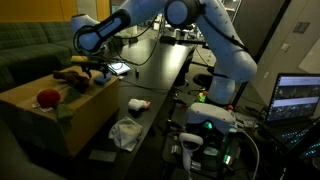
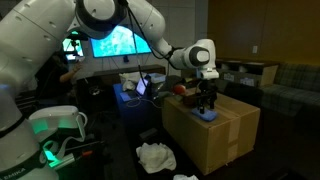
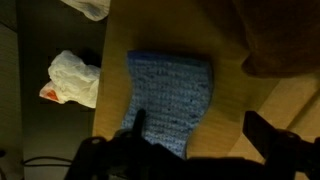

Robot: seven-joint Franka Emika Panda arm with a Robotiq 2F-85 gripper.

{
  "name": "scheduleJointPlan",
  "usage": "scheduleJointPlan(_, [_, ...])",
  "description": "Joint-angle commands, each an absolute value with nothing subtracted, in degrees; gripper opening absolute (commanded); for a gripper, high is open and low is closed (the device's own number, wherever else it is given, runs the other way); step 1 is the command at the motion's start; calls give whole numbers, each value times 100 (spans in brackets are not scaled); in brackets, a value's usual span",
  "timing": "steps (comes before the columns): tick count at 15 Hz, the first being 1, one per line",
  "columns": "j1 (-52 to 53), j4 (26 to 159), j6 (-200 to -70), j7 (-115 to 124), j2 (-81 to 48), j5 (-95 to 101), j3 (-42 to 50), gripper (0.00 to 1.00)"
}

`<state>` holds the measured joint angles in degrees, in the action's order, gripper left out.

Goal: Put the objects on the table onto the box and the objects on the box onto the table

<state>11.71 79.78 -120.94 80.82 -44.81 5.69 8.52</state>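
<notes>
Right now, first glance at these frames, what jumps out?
The big white arm reaches over the tan cardboard box, and its gripper hangs open above a blue scrubbing sponge lying on the box top. A red object also sits on the box. Beside the box, a crumpled white wad stands out on the black table.

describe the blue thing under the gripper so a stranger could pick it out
Find the large tan cardboard box. On its flat top, directly below the open gripper, lies a blue textured sponge. It is the only blue item there; the crumpled white object lies off the box, on the black table.
</notes>
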Motion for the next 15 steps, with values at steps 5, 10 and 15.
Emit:
scheduleJointPlan(5, [1153, 8353, -12152, 8632, -4212, 931, 1064, 100])
scheduleJointPlan(10, [909, 8497, -12232, 8384, -4185, 1045, 1094, 100])
scheduleJointPlan(15, [686, 8564, -12419, 8091, -4267, 1066, 1031, 90])
